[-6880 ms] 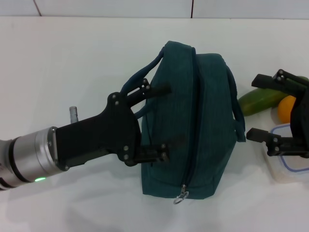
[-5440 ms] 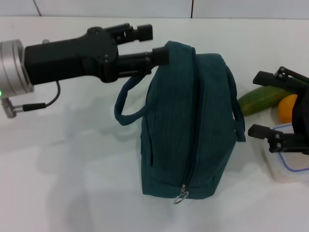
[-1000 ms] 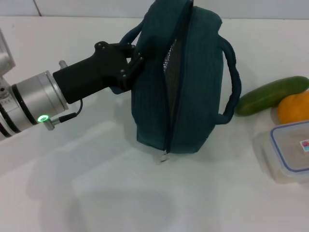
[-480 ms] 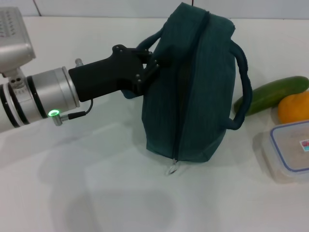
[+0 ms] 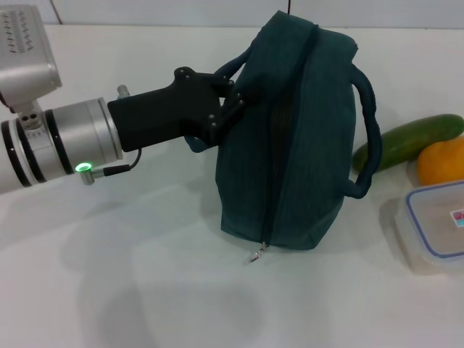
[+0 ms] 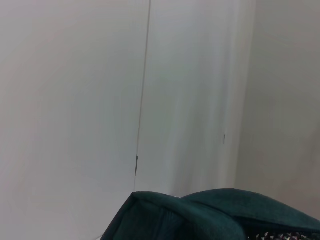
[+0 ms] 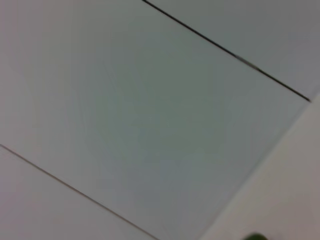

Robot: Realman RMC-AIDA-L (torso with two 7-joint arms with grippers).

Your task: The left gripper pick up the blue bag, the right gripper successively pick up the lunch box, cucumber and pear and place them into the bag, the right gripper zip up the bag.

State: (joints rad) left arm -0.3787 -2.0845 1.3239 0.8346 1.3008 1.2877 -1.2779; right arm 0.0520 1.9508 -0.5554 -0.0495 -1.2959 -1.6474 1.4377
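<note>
White worktop [image 5: 109,290] lies below; the dark teal-blue fabric bag [image 5: 290,145] is grasped by the left tool [image 5: 230,105], and should be kept upright and steady.

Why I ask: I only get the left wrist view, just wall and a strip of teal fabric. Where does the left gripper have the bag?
Observer: The left gripper grips the bag on its left side, beside the handle there.
Operator: Is any food inside?
Observer: None of it. The cucumber, pear and lunch box all lie on the table, to the bag's right.
Operator: And the right gripper?
Observer: It is out of the head view altogether.
</note>
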